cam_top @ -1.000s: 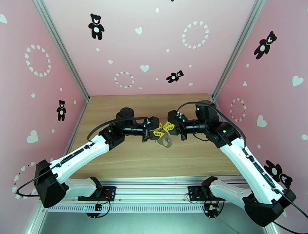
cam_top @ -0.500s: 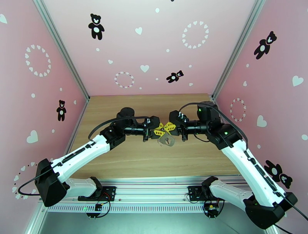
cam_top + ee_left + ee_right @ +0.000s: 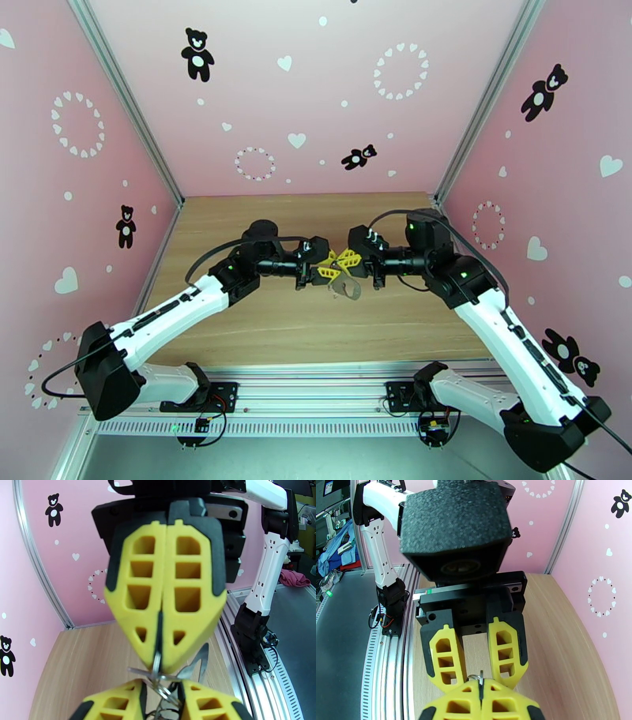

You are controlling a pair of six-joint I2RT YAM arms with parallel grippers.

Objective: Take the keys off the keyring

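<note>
Both grippers meet above the middle of the table. My right gripper (image 3: 158, 659) (image 3: 347, 260) is shut, pinching a thin flat metal piece edge-on, which looks like one of the keys (image 3: 480, 685). A small wire loop of the keyring (image 3: 474, 676) sticks out beside it. My left gripper (image 3: 162, 695) (image 3: 325, 270) faces it, fingers (image 3: 444, 657) a little apart, with the silvery keyring (image 3: 164, 688) wedged between their tips. A dark grey key (image 3: 345, 288) hangs under the two grippers. How the ring threads through the keys is hidden by the yellow pads.
The wooden table (image 3: 261, 328) lies below the raised grippers. Pink walls with bear and heart prints close in the left, back and right sides. A metal rail (image 3: 316, 391) with the arm bases runs along the near edge.
Both grippers have drifted slightly to the right together, and the hanging key went with them. Neither grip has visibly changed.
</note>
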